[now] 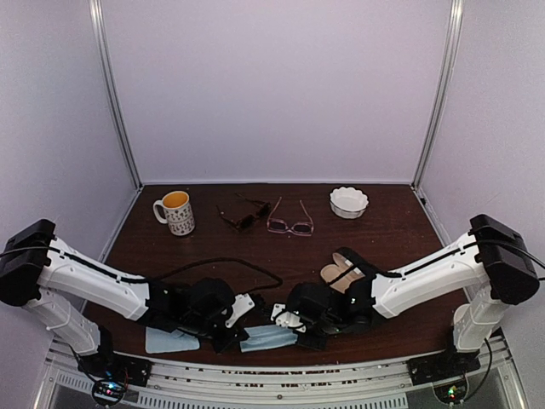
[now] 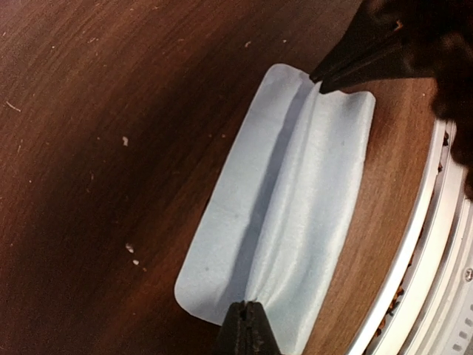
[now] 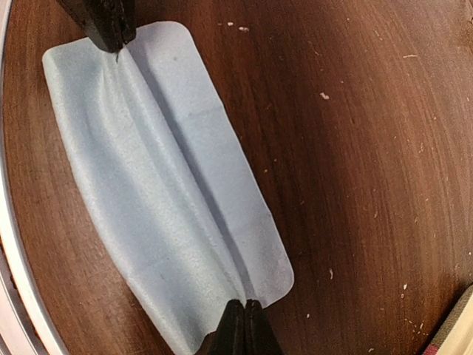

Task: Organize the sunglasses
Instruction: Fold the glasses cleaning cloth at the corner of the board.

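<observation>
The brown surface (image 1: 392, 234) is the biggest thing here. Two white arms lie low over its near edge, the left arm (image 1: 94, 281) and the right arm (image 1: 426, 277). A blue cloth lies under each. Both cloths are much nearer to me than the mug (image 1: 174, 212). The left cloth (image 2: 295, 222) is almost straight in front of the mug, and the right cloth (image 3: 148, 185) is further to the mug's right. A tan striped case (image 1: 334, 274) lies further right again.

The dark sunglasses (image 1: 245, 215) sit just right of the mug, and the pink glasses (image 1: 289, 225) sit just past them. Both pairs stretch sideways, in a row with the mug.

The left fingers (image 2: 247, 333) are shut, with their tips at one short end of the right cloth. The right fingers (image 3: 103, 18) are nearly shut at its other short end. I cannot tell if they grip or only press.

Both pairs lie well away from the fingers, toward the back wall. I think the left arm is nearer the dark pair and the right arm is nearer the pink pair.
</observation>
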Robot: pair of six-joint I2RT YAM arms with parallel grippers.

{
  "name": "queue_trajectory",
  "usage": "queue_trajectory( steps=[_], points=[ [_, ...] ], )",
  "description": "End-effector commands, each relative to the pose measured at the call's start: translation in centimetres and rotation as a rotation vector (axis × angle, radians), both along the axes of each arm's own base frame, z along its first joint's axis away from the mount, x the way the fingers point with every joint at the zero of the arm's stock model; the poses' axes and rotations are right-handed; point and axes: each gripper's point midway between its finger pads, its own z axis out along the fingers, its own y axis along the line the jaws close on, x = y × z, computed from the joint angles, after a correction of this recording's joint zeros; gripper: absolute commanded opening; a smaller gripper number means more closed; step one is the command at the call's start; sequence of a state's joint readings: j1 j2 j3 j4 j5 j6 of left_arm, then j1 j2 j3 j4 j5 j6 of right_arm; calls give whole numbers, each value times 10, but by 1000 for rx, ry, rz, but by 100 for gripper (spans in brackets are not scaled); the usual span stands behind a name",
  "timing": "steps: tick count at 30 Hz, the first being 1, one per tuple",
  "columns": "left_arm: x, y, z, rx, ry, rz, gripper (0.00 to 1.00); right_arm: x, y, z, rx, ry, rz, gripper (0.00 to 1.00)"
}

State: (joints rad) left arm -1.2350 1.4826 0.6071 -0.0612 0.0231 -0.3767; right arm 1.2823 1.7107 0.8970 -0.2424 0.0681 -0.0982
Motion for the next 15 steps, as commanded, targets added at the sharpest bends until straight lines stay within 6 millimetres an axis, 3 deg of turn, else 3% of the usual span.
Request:
queue_trajectory(
  steps=[1,8,15],
  points=[
    [4,-5,3,0,-11,-3,0,7,-1,0,-14,-3,-44,5],
    [6,-7,3,-5,-16,2,7,11,-2,5,-8,-12,-67,12],
    [12,-5,11,8,-49,18,24,25,-3,15,21,-51,-130,16]
  ],
)
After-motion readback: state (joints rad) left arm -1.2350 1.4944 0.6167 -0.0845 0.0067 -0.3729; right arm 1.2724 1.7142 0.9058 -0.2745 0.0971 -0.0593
